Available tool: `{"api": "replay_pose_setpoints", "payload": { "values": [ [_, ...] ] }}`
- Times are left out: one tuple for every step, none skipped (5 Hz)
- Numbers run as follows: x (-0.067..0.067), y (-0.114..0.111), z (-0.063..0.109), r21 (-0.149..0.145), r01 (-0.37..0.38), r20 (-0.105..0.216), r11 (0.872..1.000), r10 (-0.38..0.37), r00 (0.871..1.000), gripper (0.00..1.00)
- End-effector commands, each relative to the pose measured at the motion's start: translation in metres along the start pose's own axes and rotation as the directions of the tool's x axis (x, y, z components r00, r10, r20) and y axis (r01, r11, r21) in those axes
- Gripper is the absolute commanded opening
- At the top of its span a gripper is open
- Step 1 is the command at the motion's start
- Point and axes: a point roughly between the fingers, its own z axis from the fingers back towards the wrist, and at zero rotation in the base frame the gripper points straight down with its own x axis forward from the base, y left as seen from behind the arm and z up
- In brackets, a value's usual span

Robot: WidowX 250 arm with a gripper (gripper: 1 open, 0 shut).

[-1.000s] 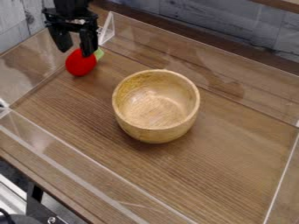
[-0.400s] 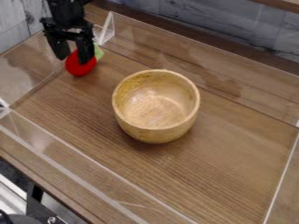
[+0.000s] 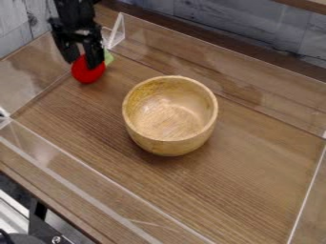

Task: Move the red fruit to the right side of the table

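In the camera view, the gripper (image 3: 84,53) has come down a little over the red fruit (image 3: 87,70) during the last second; its dark fingers, which earlier stood mostly above the fruit, now reach lower along it. The jaws are apart, one finger to each side of the fruit's upper part, and nothing shows them pressing on it. Whether either finger touches the fruit cannot be told.

The fruit lies where it lay before, at about ten o'clock on the table (image 3: 242,181), its green leafy top (image 3: 107,59) pointing toward two o'clock. The wooden bowl (image 3: 170,110), unmoved near the middle, sits at about four o'clock from the fruit.

For the task, this looks like the end of the approach: the fruit has yet to travel toward three o'clock. The next move probably calls for closing on it, then lifting high enough to pass the bowl's rim; a shallow grip could let the rounded fruit slip.
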Motion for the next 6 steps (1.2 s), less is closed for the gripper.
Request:
{"api": "replay_pose_setpoints", "payload": {
  "values": [
    [0.007, -0.009, -0.004, 0.011, 0.000, 0.044, 1.000, 0.000, 0.999, 1.00],
    [0.015, -0.017, -0.007, 0.003, -0.038, 0.049, 0.999, 0.038, 0.998, 1.00],
    [0.015, -0.019, 0.003, 0.014, -0.038, 0.067, 0.999, 0.037, 0.997, 0.00],
    [0.014, -0.037, 0.039, 0.036, -0.091, 0.118, 0.995, 0.087, 0.989, 0.00],
    [0.019, -0.080, 0.068, 0.022, -0.086, 0.148, 0.996, 0.082, 0.986, 0.00],
    [0.030, -0.118, 0.076, 0.008, -0.010, 0.149, 1.000, 0.009, 0.989, 0.00]
  ]
}}
